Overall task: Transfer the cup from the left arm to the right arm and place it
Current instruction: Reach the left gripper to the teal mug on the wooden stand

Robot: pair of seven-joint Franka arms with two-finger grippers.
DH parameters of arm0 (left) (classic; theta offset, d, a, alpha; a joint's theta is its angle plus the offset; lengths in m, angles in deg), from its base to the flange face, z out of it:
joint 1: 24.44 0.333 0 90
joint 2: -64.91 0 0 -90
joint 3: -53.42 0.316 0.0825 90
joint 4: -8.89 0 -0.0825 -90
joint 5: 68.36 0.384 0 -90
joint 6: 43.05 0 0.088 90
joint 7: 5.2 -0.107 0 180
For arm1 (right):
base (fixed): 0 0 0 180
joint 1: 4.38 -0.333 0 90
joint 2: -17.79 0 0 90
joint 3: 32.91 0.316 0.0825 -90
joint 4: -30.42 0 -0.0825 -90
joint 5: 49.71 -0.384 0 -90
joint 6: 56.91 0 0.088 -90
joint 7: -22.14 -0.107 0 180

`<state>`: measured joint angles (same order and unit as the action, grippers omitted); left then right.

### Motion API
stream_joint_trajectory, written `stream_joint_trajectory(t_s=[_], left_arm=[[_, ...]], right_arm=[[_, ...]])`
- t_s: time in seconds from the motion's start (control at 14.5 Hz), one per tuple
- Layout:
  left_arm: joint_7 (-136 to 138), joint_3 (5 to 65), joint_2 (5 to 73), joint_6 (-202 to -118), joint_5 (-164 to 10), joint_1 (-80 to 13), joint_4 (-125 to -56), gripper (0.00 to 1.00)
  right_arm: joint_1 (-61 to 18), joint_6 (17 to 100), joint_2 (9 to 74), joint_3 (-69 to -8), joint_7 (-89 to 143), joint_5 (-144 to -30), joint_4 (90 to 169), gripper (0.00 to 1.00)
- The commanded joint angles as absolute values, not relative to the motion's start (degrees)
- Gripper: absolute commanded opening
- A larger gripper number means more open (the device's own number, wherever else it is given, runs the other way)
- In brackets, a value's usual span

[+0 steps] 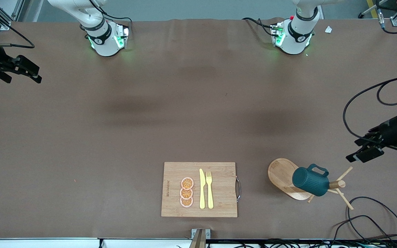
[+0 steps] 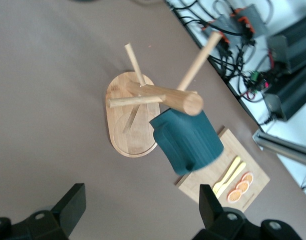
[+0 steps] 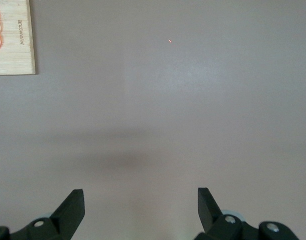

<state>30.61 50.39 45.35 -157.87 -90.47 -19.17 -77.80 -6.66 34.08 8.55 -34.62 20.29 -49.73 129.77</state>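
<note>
1 cup (image 1: 310, 181): dark teal, ribbed sides, loop handle; hung on wooden peg rack (image 1: 288, 179), near table's front edge toward left arm's end. Tilted, long axis slanting; closed bottom toward cutting board, mouth toward rack's post; handle on upper side in front view. Inside not visible. In left wrist view cup (image 2: 187, 141) hangs just under thick round post, mouth hidden against it.

1 rack: oval bamboo base w/ shallow groove, thick post leaning, several thin dowel pegs sticking out at angles; exact peg count hard to tell. Rack base (image 2: 127, 120) flat on table.

1 cutting board (image 1: 199, 189): rectangular bamboo, metal handle on edge facing rack; beside rack, near middle of front edge. On it: 3 orange slices (image 1: 186, 192) in a row, round, flat; 1 yellow knife (image 1: 202, 188) & 1 yellow fork (image 1: 209, 189), plastic-looking, side by side, long axes running front to back.

Table (image 1: 115, 137): brown matte surface, faintly creased. Black cables looped at front corner on left arm's end.

Left gripper (image 1: 365, 153): in air at table's edge on left arm's end, near rack, fingers spread apart, holding nothing; fingers (image 2: 73, 202) wide in wrist view.

Right gripper (image 1: 22, 70): waiting over table's edge at right arm's end, fingers (image 3: 73, 205) spread wide, nothing between.
</note>
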Motion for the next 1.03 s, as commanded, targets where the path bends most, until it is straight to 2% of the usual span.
stream_joint_trajectory(t_s=[0.0, 0.28, 0.96], left_arm=[[40.99, 49.99, 41.63, -159.50, -91.47, -20.04, -74.00, 1.00], [45.52, 49.81, 38.46, -166.44, -98.66, -20.05, -74.00, 1.00], [47.89, 49.64, 35.38, -166.89, -103.15, -21.37, -74.70, 1.00]], right_arm=[[-6.49, 33.71, 8.03, -34.49, 20.21, -50.59, 129.91, 1.00], [-6.49, 33.71, 8.03, -34.49, 20.21, -50.59, 129.91, 1.00], [-6.49, 33.71, 8.03, -34.49, 20.21, -50.59, 129.91, 1.00]])
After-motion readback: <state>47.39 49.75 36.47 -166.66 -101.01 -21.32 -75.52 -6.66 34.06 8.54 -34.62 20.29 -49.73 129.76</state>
